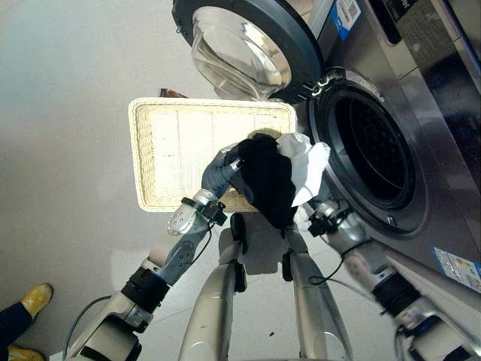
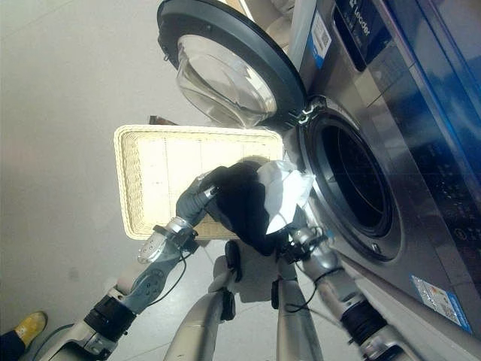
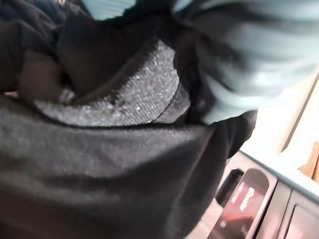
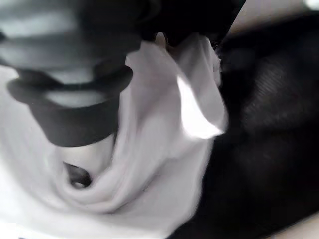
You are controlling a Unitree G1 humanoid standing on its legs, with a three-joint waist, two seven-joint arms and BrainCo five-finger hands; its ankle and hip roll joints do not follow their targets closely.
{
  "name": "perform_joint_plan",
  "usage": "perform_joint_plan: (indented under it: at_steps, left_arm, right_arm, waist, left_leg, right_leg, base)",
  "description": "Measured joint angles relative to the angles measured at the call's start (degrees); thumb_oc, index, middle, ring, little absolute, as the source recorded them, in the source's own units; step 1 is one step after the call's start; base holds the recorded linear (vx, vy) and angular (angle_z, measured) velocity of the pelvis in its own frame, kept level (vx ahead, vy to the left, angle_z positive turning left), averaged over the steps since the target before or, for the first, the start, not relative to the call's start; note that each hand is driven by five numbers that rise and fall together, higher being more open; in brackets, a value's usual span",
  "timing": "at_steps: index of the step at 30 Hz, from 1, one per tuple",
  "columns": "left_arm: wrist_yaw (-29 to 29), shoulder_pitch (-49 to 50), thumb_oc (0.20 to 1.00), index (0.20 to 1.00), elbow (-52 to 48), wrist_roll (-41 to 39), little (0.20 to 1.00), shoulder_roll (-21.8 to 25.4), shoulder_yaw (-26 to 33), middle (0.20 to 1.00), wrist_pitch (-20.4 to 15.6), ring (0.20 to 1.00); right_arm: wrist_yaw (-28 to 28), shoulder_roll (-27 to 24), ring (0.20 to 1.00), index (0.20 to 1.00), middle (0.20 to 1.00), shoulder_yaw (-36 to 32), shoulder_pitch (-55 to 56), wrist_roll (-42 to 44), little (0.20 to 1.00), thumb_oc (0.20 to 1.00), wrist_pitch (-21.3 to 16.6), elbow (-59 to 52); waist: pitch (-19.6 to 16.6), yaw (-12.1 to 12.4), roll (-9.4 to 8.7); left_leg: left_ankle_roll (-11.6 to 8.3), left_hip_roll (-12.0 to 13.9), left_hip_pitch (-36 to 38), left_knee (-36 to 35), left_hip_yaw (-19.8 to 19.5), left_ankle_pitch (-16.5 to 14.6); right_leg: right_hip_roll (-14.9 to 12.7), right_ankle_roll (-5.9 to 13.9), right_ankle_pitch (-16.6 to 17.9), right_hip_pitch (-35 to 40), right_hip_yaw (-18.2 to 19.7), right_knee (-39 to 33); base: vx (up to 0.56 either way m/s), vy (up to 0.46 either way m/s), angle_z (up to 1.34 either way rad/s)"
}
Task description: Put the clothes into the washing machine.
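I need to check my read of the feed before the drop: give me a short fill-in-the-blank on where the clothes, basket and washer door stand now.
1. The washing machine door is swung ____.
2. The bundle held up between the arms is a white garment and a ____ garment.
3. The wicker basket on the floor holds ____ clothes.
4. The drum opening is on the robot's ____ side.

Missing words: open; black; no; right
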Motion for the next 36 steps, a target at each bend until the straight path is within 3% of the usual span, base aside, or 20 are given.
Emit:
perform_joint_plan:
  at_steps: [6, 14, 21, 36]
  left_arm:
    - [2.16, -0.17, 0.2, 0.2, 0.73, 6.28, 0.2, 0.07, -0.56, 0.2, 0.11, 0.2]
    - [7.47, -1.42, 0.2, 0.2, 1.82, 8.88, 0.2, 0.66, -3.32, 0.2, -0.78, 0.2]
    - [7.31, -1.63, 0.2, 0.2, 2.8, 8.4, 0.2, 0.47, -4.91, 0.2, -3.41, 0.2]
    - [6.14, -2.48, 0.2, 0.2, 2.79, 6.52, 0.2, 0.06, -7.69, 0.2, -5.29, 0.2]
  right_arm:
    - [3.04, 3.62, 1.0, 1.0, 1.0, 1.87, 1.19, 7.77, 1.0, 1.0, 4.91, 0.56]
    - [6.09, 2.38, 1.0, 1.0, 1.0, 2.96, 0.52, 9.17, 1.0, 1.0, 9.49, 0.55]
    - [9.1, 0.1, 1.0, 1.0, 1.0, 3.64, -0.42, 9.58, 1.0, 1.0, 13.69, 0.55]
    - [18.62, 0.99, 1.0, 1.0, 1.0, 6.09, 3.03, 27.04, 1.0, 1.0, 29.53, 0.86]
  waist:
    - [0.0, 0.13, -0.01]
    - [0.02, 0.1, -0.03]
    - [0.05, 0.06, -0.46]
    - [0.02, -0.01, -1.84]
  left_leg:
    - [0.12, -0.38, -0.12, -0.13, -0.01, 0.08]
    - [0.09, -0.32, -1.17, -0.08, -0.34, 0.07]
    - [-0.02, -0.27, -1.19, 0.0, -1.17, 0.13]
    - [-0.53, -0.23, -1.73, 0.1, -2.93, 0.71]
  right_leg:
    - [-0.35, 0.01, -0.01, -0.05, 0.05, -0.12]
    - [-0.25, 0.02, -0.01, -0.9, -0.09, -0.16]
    - [-0.08, 0.02, -0.04, -0.64, -0.09, -0.16]
    - [0.13, 0.45, -0.35, -0.18, -0.16, -0.16]
  base:
    - [0.0, -0.003, 0.01]
    - [0.0, -0.031, 0.01]
    - [-0.01, -0.036, 0.02]
    - [-0.01, -0.02, 0.06]
